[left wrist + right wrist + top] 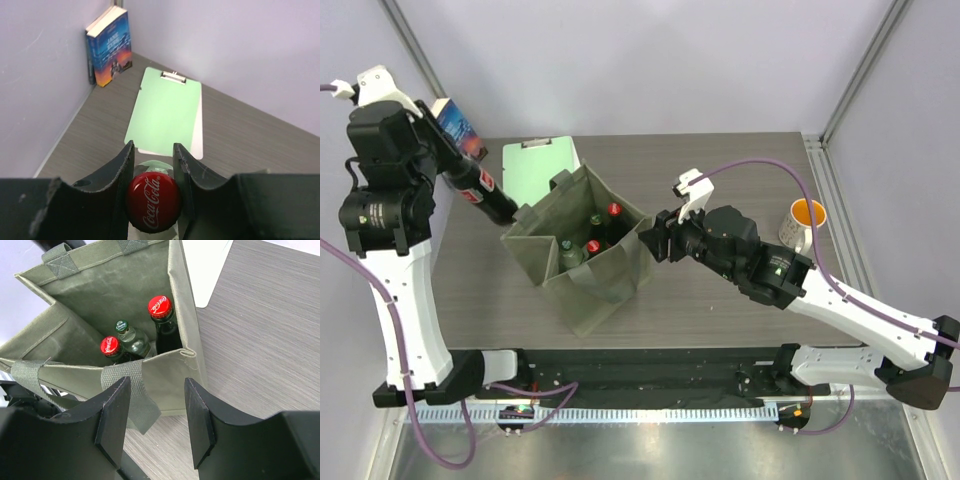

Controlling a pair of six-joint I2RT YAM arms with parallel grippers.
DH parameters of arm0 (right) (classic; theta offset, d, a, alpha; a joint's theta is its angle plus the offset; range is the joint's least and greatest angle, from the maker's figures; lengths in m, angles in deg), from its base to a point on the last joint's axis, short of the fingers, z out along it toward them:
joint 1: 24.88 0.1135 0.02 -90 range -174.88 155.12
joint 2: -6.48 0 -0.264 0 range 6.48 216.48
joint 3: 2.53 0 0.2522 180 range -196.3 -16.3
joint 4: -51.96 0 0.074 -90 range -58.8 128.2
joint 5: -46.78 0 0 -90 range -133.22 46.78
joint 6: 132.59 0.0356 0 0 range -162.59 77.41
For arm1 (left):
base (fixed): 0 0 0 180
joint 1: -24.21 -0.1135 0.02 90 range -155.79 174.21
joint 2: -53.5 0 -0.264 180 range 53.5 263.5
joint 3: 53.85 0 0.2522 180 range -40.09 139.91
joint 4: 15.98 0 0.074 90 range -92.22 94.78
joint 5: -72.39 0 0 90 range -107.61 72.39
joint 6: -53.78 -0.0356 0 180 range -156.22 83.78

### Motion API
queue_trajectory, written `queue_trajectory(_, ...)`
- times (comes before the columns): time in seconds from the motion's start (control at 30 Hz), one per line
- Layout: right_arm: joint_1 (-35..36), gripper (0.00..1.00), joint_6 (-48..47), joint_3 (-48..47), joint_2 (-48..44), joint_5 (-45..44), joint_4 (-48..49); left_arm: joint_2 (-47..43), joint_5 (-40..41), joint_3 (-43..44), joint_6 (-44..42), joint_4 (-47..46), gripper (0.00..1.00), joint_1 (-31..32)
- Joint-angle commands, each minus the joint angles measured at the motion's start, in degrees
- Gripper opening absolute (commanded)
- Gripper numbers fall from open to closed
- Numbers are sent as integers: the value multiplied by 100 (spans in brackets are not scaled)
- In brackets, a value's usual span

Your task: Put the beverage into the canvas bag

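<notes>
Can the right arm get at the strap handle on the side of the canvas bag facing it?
Probably yes. The right gripper is open, and the strap handle of the canvas bag hangs just ahead of its fingers, with nothing between.

You have: canvas bag (610, 275) mid-table, bottles (159, 306) standing inside; Coca-Cola bottle (152, 202) held just left of it; clipboard (535, 165) flat behind-left; book (455, 125) upright, far left corner; mug (805, 222) well right.

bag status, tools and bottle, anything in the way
Left tool shut on bottle cap, at bag left rim. Right tool open at right rim. Four bottles inside, no blocker seen.
</notes>
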Motion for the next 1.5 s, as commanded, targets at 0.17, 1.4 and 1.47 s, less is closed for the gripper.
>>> queue_trajectory(0.17, -3, 52, 108, -83, 103, -35, 115, 264, -617, 1221, 521, -1296, 0, 83)
queue_trajectory(1.4, 6, 52, 161, -214, 472, -18, 27, 572, -908, 2390, 706, -1798, 0, 839)
queue_trajectory(1.47, 6, 52, 161, -197, 454, -61, 36, 519, -960, 2390, 706, -1736, 0, 839)
